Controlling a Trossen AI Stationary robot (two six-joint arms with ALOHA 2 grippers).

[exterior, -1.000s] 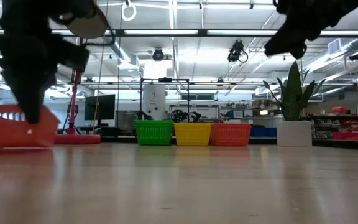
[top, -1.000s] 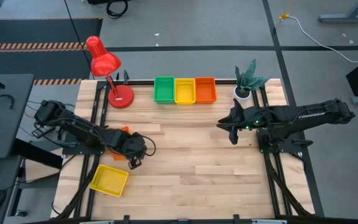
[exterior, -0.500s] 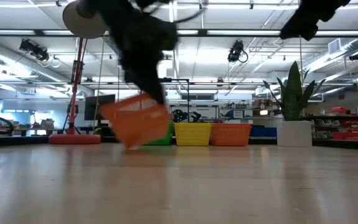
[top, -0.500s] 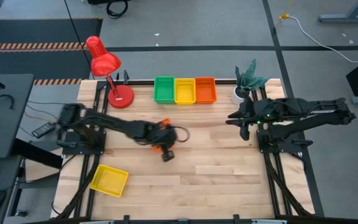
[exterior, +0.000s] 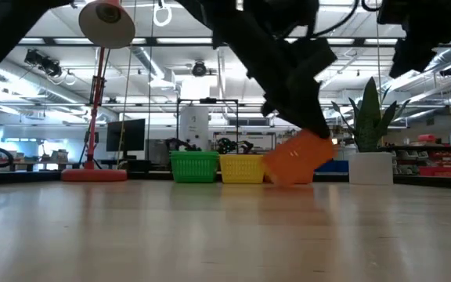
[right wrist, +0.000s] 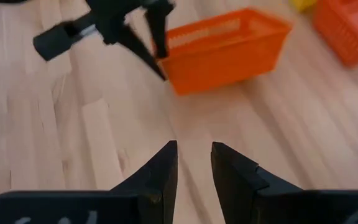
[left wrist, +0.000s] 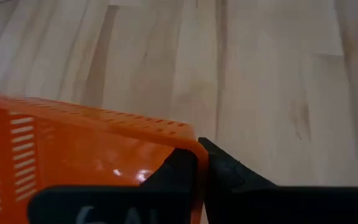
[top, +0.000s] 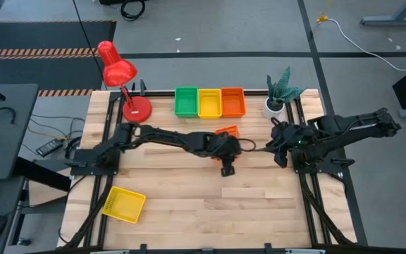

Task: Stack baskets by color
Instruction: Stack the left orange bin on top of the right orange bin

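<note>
Since a second ago, the left arm has swung across the table from its own side toward the middle, carrying an orange basket (top: 226, 132) with it. Nearest the table's front edge, far from the row of baskets at the back, one yellow basket (top: 124, 204) lies alone, untouched. Closer to that row, the left gripper (top: 224, 149) is clamped on the rim of the carried orange basket, which hangs tilted, just short of the row's orange end. The right gripper (top: 279, 147) hovers beside the carried basket, on its own side of the table, fingers slightly parted and holding nothing. At the back edge stands the row itself: a green basket (top: 186, 101), a yellow basket (top: 209, 102) and an orange basket (top: 232, 101), touching side by side.

The step in hand looks like delivery of the orange basket. Next it needs bringing to the right gripper for a handover before the fingers let go.
</note>
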